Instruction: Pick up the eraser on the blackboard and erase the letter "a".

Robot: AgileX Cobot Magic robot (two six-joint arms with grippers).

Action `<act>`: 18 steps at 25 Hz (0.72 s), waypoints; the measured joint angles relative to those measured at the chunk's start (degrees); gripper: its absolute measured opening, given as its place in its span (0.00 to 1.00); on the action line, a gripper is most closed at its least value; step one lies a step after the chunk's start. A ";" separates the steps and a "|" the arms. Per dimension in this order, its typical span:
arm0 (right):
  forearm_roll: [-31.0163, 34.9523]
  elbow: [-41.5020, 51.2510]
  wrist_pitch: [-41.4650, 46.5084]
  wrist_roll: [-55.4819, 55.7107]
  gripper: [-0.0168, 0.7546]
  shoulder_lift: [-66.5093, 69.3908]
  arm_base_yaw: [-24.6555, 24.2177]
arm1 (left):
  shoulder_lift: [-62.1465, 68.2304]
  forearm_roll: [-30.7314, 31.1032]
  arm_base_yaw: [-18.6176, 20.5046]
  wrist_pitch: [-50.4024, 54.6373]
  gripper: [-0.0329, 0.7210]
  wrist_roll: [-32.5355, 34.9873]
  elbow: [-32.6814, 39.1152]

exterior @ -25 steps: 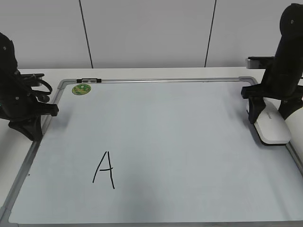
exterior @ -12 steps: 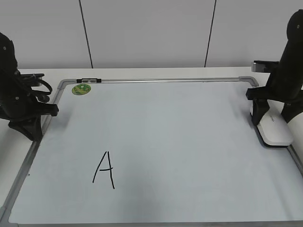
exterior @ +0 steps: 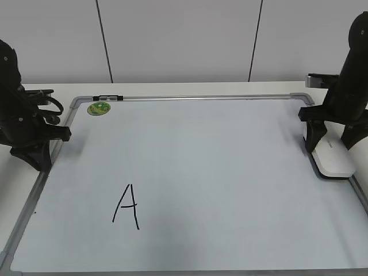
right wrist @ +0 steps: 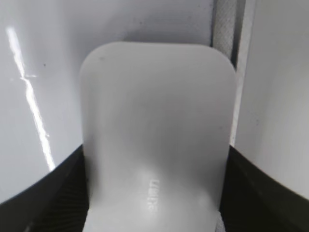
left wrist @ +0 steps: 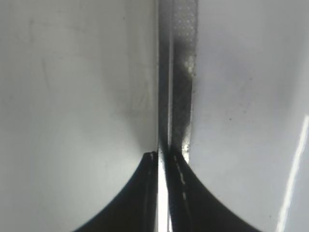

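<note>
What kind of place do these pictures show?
Probably a robot test bench in a lab or office: a whiteboard lies flat on a white table, plain panelled walls stand behind, and two black arms flank the board.

The left wrist view shows the grey metal frame strip of the white dry-erase board (left wrist: 181, 72) running straight up the middle, with the left arm's two black gripper fingers (left wrist: 161, 193) pressed nearly together over it.

Pale panelled wall (exterior: 178, 40) with dark vertical seams behind a white table (exterior: 172, 88).
</note>
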 joint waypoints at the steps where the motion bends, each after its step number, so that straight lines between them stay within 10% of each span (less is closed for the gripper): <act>1: 0.00 0.00 0.00 0.00 0.70 0.00 0.00 | 0.00 0.00 0.00 0.00 0.08 0.10 0.00; 18: 0.13 -0.57 0.54 -0.20 0.70 1.36 0.00 | 0.00 -0.13 0.00 0.00 0.08 0.30 0.00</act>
